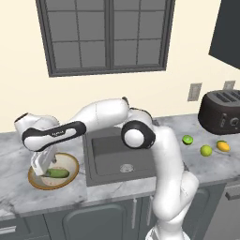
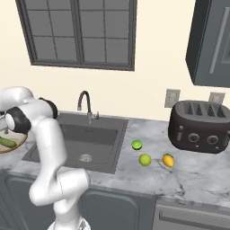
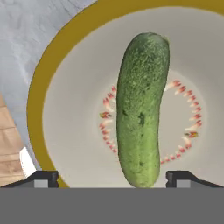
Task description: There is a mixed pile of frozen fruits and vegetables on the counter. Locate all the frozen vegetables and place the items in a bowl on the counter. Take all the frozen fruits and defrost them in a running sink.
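A: Where's the gripper [image 3: 112, 179] right now?

B: Just above the bowl [image 3: 41, 92], its 2 fingertips [image 3: 43, 179] spread wide on either side of the cucumber [image 3: 141, 109]. The jaws are released and hold nothing; the cucumber lies along the bowl's cream floor, over the ring of reddish marks.

A: So how should this step finish?

B: I'd lift straight up, keeping the fingers apart, so neither tip nudges the cucumber or catches the golden rim.

A: And the arm?

B: It reaches far to its left across the sink [image 1: 119, 157], forearm nearly level, hand tipped down over the bowl on the counter [image 1: 18, 194].

A: What's left?

B: The yellow-orange item [image 1: 223, 146] belongs in the sink. It sits near the toaster [image 1: 220, 111] with the 2 limes, darker green [image 1: 187, 139] and yellow-green [image 1: 206, 150], both bound for the sink.
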